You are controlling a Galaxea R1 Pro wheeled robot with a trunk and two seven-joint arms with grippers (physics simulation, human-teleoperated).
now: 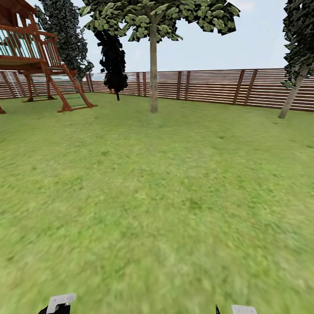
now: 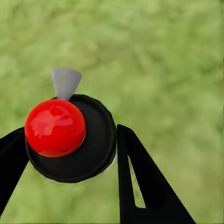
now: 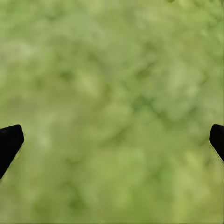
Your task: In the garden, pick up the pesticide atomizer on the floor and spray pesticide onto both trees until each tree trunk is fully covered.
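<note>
Atomizer in hand, crossing the lawn toward the trees.

Left gripper (image 2: 70, 154) clamped on the pesticide atomizer (image 2: 70, 137), right gripper (image 3: 112, 140) spread wide over grass. Nearest tree trunk (image 1: 153, 69) far ahead by the fence (image 1: 209, 85), another far right (image 1: 293, 93). Next, probably: closing in, aiming the nozzle.
</note>
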